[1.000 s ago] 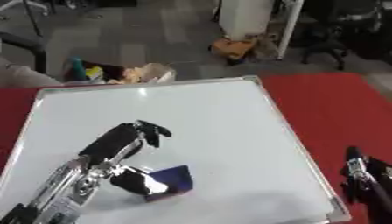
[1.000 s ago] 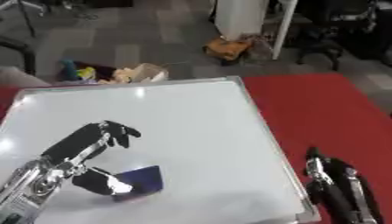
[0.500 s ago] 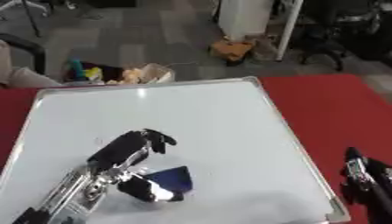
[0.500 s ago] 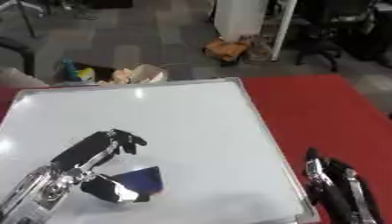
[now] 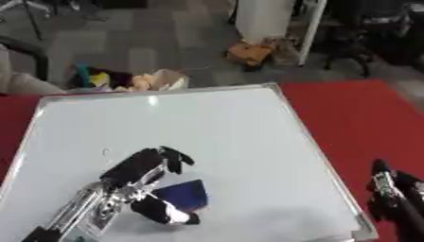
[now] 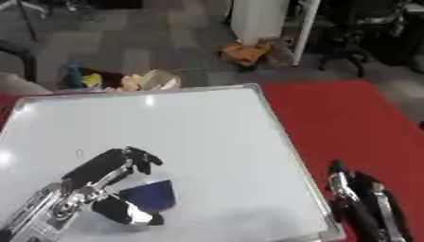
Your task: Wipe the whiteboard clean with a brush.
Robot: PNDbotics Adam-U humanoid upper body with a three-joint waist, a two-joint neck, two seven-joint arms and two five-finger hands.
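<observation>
The red tabletop carries a big whiteboard that fills most of the scene, its surface looking nearly blank apart from one faint small mark near its left side. The left hand reaches in from the lower left, fingers curled over and thumb under a dark blue brush that lies flat against the board's near-left part. The right hand rests idle at the lower right, off the board's edge, fingers straight and pointing up.

To wipe well, I'd say the brush should stay flat on the board and travel in long overlapping passes toward that faint mark, without tilting onto an edge.

The right eye view shows far more of the idle right hand, including its silver parts, while the left eye view crops it at the frame edge. The left eye view shows the board's near right corner more clearly.
</observation>
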